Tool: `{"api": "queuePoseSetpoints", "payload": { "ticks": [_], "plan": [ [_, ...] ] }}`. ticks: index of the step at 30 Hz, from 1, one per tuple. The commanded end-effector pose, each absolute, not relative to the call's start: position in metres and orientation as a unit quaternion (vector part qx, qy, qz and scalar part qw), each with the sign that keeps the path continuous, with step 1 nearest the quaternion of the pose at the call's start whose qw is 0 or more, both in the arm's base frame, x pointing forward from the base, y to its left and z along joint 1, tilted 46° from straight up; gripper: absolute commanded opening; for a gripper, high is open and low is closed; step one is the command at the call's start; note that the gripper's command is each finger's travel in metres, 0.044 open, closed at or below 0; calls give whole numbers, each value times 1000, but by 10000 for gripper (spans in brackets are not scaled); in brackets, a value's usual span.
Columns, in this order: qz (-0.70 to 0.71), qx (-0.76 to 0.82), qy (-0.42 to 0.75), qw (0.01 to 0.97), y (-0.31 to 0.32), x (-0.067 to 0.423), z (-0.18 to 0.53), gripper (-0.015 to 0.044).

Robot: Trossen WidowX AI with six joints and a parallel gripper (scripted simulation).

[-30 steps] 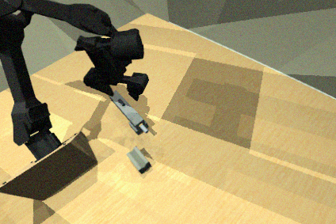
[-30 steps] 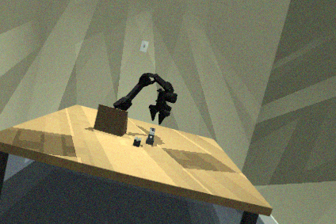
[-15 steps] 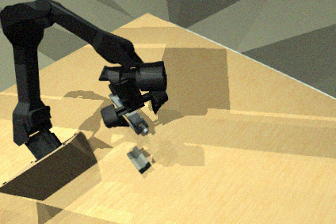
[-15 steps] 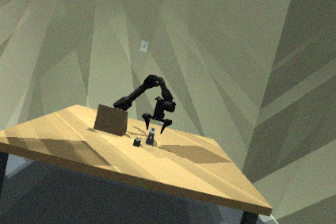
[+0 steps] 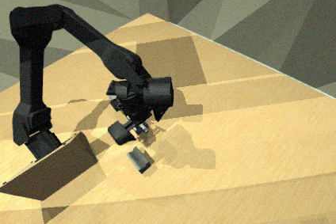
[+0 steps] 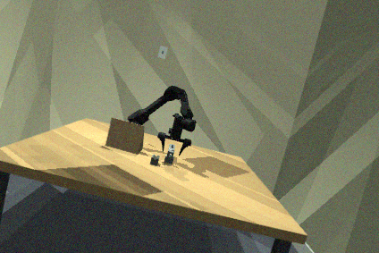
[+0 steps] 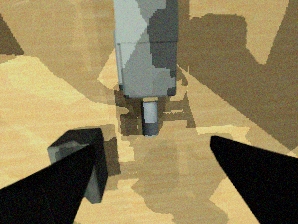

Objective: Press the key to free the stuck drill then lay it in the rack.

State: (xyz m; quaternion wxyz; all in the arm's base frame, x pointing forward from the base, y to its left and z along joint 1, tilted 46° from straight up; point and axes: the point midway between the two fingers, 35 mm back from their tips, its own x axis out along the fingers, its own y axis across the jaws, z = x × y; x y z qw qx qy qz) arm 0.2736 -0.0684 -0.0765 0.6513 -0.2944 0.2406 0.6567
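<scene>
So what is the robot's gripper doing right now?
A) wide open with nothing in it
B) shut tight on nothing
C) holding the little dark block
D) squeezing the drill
A: in the wrist view the gripper has its two fingers spread far apart, with only table showing between them, and the drill lies ahead of them, untouched.
</scene>
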Motion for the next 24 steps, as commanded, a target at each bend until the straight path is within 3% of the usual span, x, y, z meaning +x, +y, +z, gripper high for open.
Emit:
{"api": "queuePoseSetpoints", "payload": {
  "ticks": [1,24],
  "plan": [
    [658,-297,240,648,-69,273,-79,440],
    [658,-297,240,649,-41,274,-95,440]
  ]
}}
